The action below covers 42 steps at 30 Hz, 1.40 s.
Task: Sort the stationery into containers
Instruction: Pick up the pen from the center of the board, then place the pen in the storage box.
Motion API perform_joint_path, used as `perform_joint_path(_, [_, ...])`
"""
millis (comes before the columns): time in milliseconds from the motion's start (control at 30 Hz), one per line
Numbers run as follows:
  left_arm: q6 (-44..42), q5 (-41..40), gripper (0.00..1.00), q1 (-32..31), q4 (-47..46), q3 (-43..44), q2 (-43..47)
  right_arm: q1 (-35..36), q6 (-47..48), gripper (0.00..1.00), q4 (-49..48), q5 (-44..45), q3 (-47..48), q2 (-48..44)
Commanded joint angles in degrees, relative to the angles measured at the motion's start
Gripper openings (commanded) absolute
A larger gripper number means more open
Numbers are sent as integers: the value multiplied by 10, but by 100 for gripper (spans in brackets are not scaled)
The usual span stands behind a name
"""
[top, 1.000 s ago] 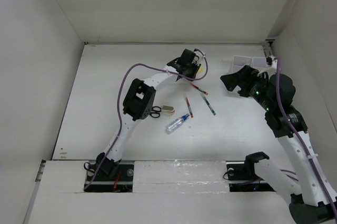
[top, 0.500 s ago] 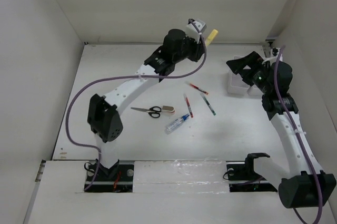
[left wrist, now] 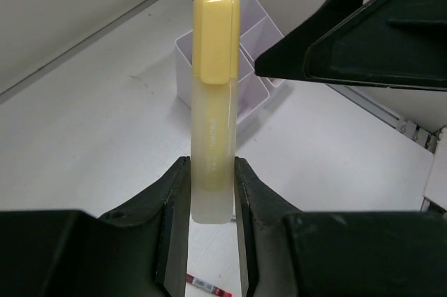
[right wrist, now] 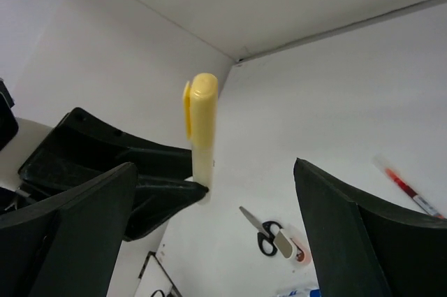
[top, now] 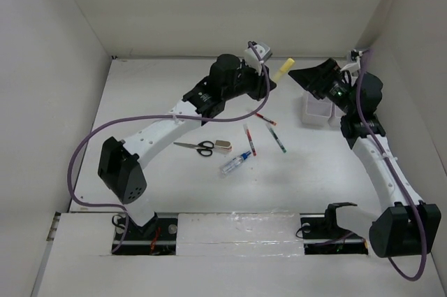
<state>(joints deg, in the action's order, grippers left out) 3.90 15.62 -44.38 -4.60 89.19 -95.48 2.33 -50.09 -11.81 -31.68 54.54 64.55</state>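
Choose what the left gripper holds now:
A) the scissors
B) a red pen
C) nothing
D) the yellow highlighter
D: in the left wrist view the left gripper is shut on the yellow highlighter, which stands upright between its fingers, while the scissors lie down on the table.

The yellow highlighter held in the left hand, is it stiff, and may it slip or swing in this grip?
The yellow highlighter is probably stiff: it stands straight out of the left hand without sagging. The fingers pinch only the end opposite its cap and its body looks smooth, so it might pivot or slip if bumped.
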Motion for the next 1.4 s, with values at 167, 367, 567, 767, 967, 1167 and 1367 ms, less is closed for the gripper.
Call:
perform_joint_path(167, [1,0,0,-46,-14,-3,66,37,-12,95,-81,0,36,23])
perform_joint_path(367, [1,-14,0,-62,-8,-9,66,55,-6,65,-81,11,57,42])
perform_joint_path(567, [7,-42,0,-62,-8,-20,55,60,7,0,-55,21,62,42])
perform_joint_path(767, [18,-88,61,-62,-3,-20,49,53,26,0,-50,22,57,50])
perform_joint_path(967, [49,-161,100,-62,40,-38,84,-8,105,0,-42,9,105,105])
perform_joint_path(1167, [204,-318,100,-62,186,-51,174,-54,241,0,-47,33,161,188])
perform_joint_path(1367, [252,-359,100,-62,335,-133,300,-76,345,0,-16,70,245,272])
